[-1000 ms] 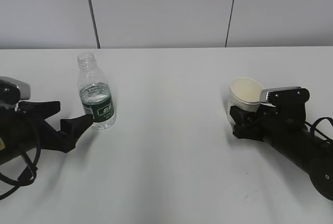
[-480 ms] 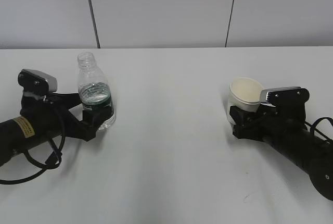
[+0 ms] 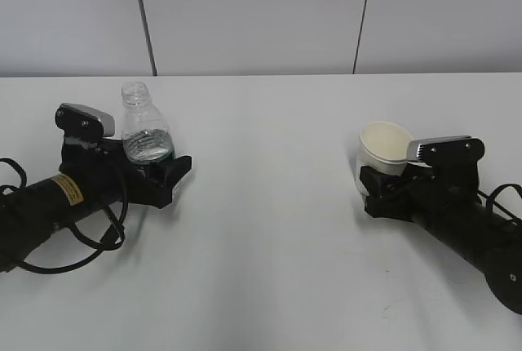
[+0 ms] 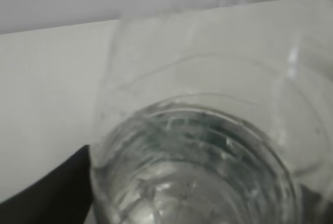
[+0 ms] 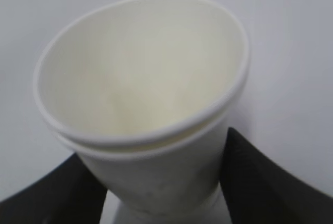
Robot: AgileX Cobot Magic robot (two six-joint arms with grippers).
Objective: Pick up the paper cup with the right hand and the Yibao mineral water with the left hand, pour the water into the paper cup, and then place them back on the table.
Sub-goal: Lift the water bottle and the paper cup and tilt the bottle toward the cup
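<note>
On the near right, the black right hand (image 3: 377, 189) has its jaws on both sides of the small off-white paper cup (image 3: 383, 148), seeming to squeeze it. Farther left on the white table (image 3: 269, 228), the black left hand (image 3: 160, 176) sits around the clear Yibao mineral water (image 3: 146, 135). It should close gently, low down. I cannot tell if it grips; its tips and the label are hidden.

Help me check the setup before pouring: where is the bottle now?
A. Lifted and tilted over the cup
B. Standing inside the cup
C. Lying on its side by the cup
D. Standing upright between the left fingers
D: the bottle stands upright on the table with the left fingers on either side, far from the cup.
</note>
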